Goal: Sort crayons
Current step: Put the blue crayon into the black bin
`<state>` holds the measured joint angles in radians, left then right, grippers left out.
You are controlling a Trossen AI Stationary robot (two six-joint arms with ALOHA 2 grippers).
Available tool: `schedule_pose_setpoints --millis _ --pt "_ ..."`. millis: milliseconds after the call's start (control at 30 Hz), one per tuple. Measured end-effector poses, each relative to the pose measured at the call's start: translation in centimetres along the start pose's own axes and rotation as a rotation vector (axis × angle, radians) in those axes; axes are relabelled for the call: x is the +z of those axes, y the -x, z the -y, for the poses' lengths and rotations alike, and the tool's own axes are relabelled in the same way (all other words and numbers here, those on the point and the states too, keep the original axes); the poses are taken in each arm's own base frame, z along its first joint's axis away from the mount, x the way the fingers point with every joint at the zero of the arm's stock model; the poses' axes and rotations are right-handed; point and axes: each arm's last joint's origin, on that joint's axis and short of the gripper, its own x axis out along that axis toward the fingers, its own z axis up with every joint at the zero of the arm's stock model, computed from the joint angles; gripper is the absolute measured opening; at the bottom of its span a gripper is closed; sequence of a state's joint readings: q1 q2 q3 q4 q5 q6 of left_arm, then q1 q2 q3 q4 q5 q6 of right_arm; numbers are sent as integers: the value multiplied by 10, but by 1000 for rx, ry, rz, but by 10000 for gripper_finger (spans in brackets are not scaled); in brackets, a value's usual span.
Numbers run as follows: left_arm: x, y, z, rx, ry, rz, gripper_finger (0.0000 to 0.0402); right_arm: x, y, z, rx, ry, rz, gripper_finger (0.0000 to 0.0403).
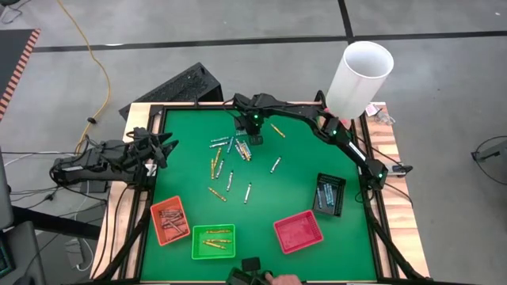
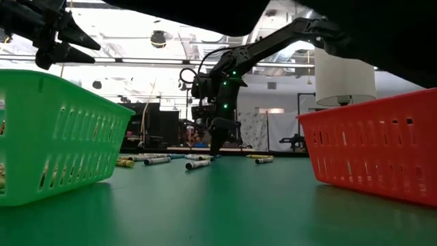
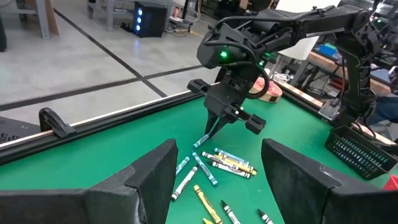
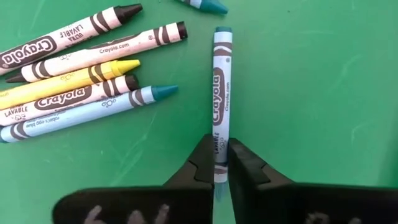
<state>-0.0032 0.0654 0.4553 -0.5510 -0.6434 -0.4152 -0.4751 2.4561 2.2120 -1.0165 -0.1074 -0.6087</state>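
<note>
Right wrist view: our right gripper (image 4: 216, 163) pinches a blue crayon (image 4: 221, 81) near its end; we should lift straight up, clear of the neighbouring crayons (image 4: 74, 93).

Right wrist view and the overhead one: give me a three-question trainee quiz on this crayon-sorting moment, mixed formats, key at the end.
1. True or false: the right gripper has its fingers closed on a blue crayon.
2. Multiple choice: which tray shows no crayons inside in the high view? A) orange tray B) green tray C) red tray D) black tray
3. Fill in: the left gripper waits near the table's ___ edge, fingers open and holding nothing.

Key: 1 true; 2 C; 3 left
</note>
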Motion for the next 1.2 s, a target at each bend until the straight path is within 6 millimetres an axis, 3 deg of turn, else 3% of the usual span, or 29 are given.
schedule_pose_setpoints --millis 167,567,700,1000,1200 --pt "0 0 0 0 0 0 223 0 0 1 -26 -10 -16 5" --pt "0 0 0 0 0 0 223 0 1 1 -29 -79 -14 2" --pt "0 0 0 0 0 0 223 2 11 3 -37 -96 -12 1" --pt "0 0 0 2 -3 -3 223 10 57 1 -51 -106 17 0" --pt "0 0 0 10 -3 0 223 7 104 -9 -58 -134 36 0"
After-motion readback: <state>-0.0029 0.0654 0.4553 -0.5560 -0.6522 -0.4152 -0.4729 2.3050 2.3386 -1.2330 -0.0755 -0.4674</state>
